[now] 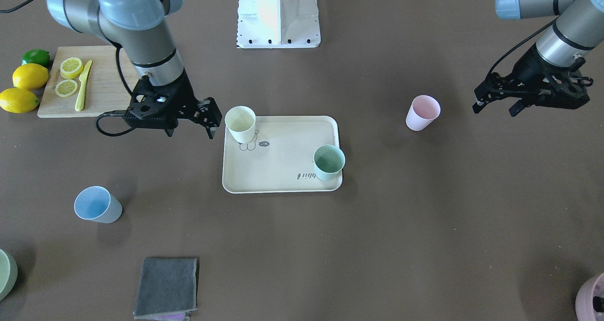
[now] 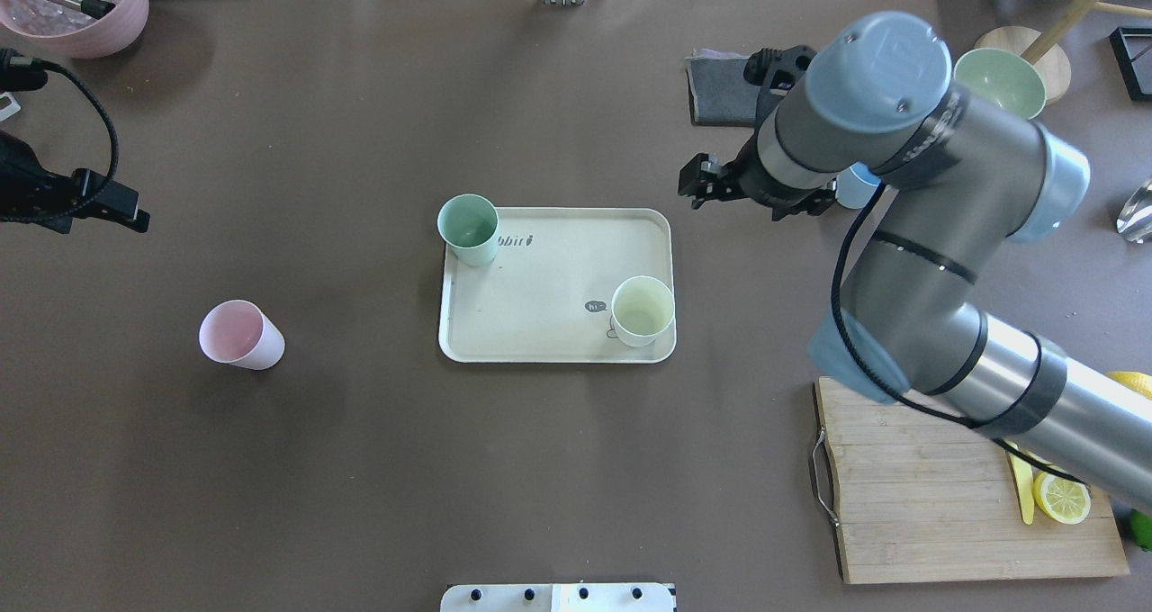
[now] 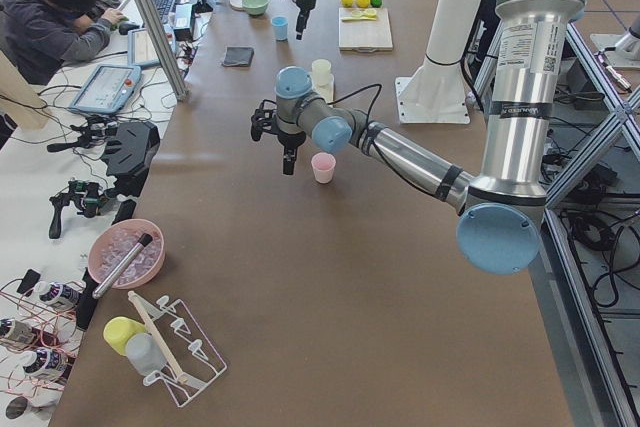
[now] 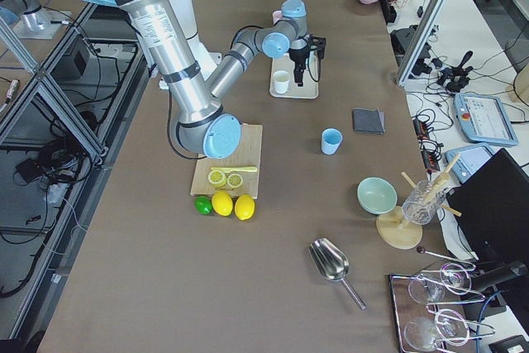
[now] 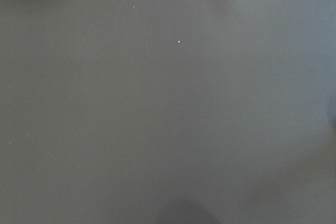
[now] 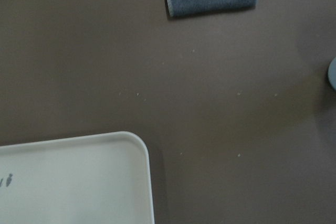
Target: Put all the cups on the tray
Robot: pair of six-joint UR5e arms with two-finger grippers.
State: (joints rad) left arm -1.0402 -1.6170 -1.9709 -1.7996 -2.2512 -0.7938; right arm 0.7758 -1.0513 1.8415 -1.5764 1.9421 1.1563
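Note:
The cream tray (image 1: 283, 174) (image 2: 549, 324) lies mid-table; a corner shows in the right wrist view (image 6: 79, 182). The pale yellow cup (image 1: 240, 122) (image 2: 643, 310) and the mint green cup (image 1: 329, 161) (image 2: 469, 227) stand on it at opposite corners. The pale pink cup (image 1: 422, 112) (image 2: 238, 334) and the light blue cup (image 1: 96, 204) (image 4: 331, 140) stand on the table. My right gripper (image 1: 191, 128) hovers open and empty beside the yellow cup. My left gripper (image 1: 496, 107) is open and empty, near the pink cup but apart from it.
A wooden cutting board (image 1: 101, 101) with lemon slices and a yellow knife (image 1: 83, 86) lies on my right side, with lemons (image 1: 29, 76) and a lime beside it. A grey cloth (image 1: 166, 287), a pale green bowl (image 2: 999, 81) and a pink bowl (image 2: 76, 4) lie along the far side.

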